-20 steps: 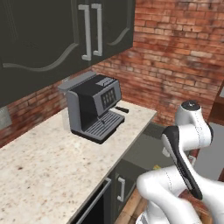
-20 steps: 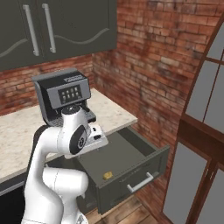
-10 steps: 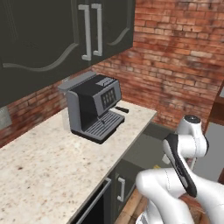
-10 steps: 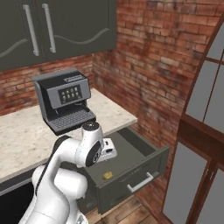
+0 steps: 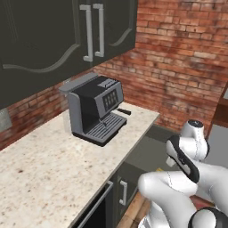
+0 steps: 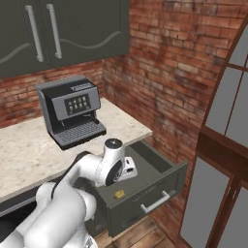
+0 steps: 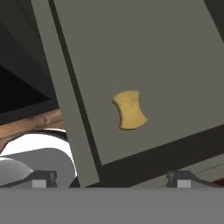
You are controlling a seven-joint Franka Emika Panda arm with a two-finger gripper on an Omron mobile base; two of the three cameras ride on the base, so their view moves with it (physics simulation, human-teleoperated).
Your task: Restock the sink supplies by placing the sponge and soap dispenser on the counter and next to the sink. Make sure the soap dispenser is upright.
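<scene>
The sponge, a small yellowish block, lies on the grey floor of an open drawer; in the right base view the sponge sits near the drawer's front wall. My gripper hangs above it, open, fingertips wide apart with nothing between them. In the right base view the gripper hovers over the drawer's left part. The counter runs along the brick wall. The soap dispenser and the sink are out of view.
A dark coffee machine stands on the counter against the brick wall, below dark wall cabinets. The open drawer juts out from the cabinet front, its handle facing the room. Tall windows stand at the right.
The arm has swung right and down from in front of the coffee machine, bringing the hand over the open drawer. The gripper has stayed open.
</scene>
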